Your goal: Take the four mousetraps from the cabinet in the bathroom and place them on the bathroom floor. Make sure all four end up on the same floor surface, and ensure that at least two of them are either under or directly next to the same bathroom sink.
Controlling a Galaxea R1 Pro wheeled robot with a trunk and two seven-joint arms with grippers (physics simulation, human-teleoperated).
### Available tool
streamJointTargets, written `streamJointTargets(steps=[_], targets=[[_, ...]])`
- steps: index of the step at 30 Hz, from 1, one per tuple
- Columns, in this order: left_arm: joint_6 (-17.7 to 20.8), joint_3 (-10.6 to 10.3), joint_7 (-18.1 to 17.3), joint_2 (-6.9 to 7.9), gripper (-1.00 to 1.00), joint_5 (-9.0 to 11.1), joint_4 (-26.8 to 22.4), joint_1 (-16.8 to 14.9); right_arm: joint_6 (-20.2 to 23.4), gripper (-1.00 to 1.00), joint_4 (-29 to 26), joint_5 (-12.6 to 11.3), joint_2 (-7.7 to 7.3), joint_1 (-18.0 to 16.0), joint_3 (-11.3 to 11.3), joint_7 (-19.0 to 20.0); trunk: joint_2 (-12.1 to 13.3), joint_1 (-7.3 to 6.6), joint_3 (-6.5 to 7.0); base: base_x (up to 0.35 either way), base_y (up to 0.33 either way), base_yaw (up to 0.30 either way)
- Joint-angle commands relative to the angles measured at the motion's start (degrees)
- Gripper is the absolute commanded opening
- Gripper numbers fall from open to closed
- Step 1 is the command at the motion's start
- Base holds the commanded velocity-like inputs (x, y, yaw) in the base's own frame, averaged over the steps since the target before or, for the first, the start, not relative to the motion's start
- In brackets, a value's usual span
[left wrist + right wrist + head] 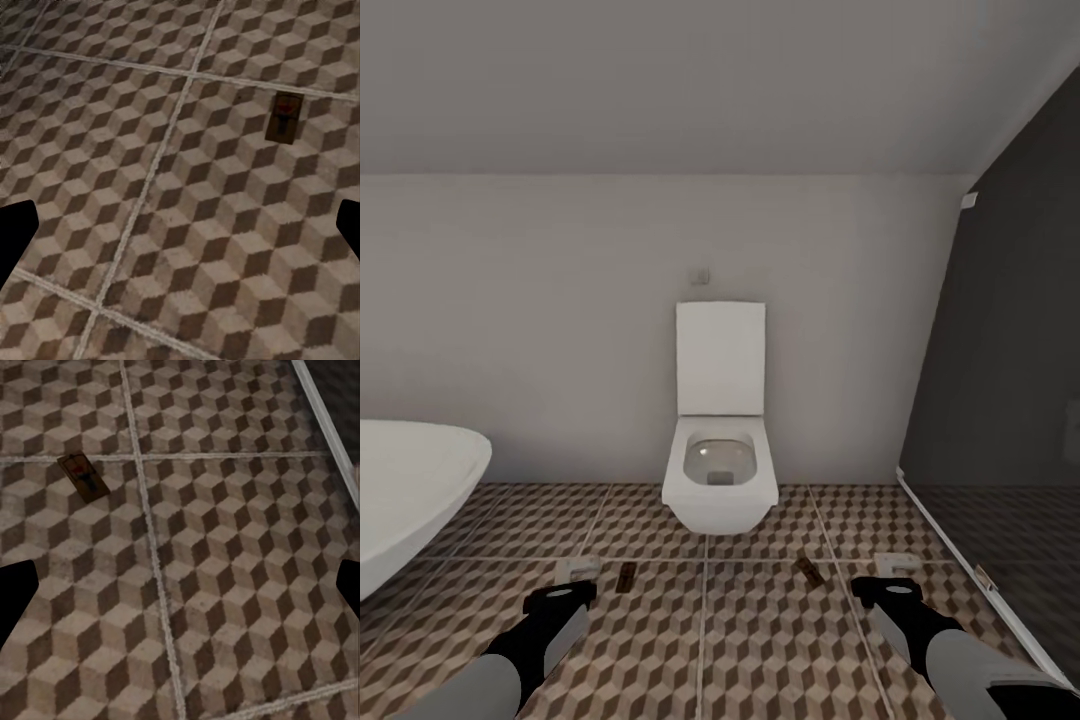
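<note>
Two mousetraps lie flat on the bathroom floor [705, 650] in front of the toilet. One mousetrap [625, 577] lies just right of my left gripper [582, 567] and appears in the left wrist view as a small brown piece [283, 116]. The other mousetrap [807, 571] lies left of my right gripper [895, 563] and is also in the right wrist view [82, 475]. Both grippers hang low over the tiles, open and holding nothing, their fingertips [15, 232] [15, 596] far apart. The cabinet and the sink are out of view.
A white toilet [720, 470] with its lid up stands against the back wall, straight ahead. The curved rim of a white bathtub [410, 490] juts in at the left. A dark glass panel [1010, 400] with a pale floor rail closes off the right side.
</note>
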Motion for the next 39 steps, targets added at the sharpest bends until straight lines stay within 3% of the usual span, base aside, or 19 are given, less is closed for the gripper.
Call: streamJointTargets(steps=[1, 39], targets=[[0.38, -0.48, 0.40, 0.07, 1.00, 0.32, -0.14, -0.01, 0.31, 1.00, -0.10, -0.03, -0.01, -0.02, 0.13, -0.17, 0.39, -0.24, 0.12, 0.000, 0.000, 0.000], [0.38, -0.31, 0.11, 0.10, 1.00, 0.33, -0.08, -0.01, -0.68, 1.00, -0.02, -0.13, 0.13, -0.01, 0.13, -0.39, 15.63, -8.58, 6.94, 0.000, 0.000, 0.000]])
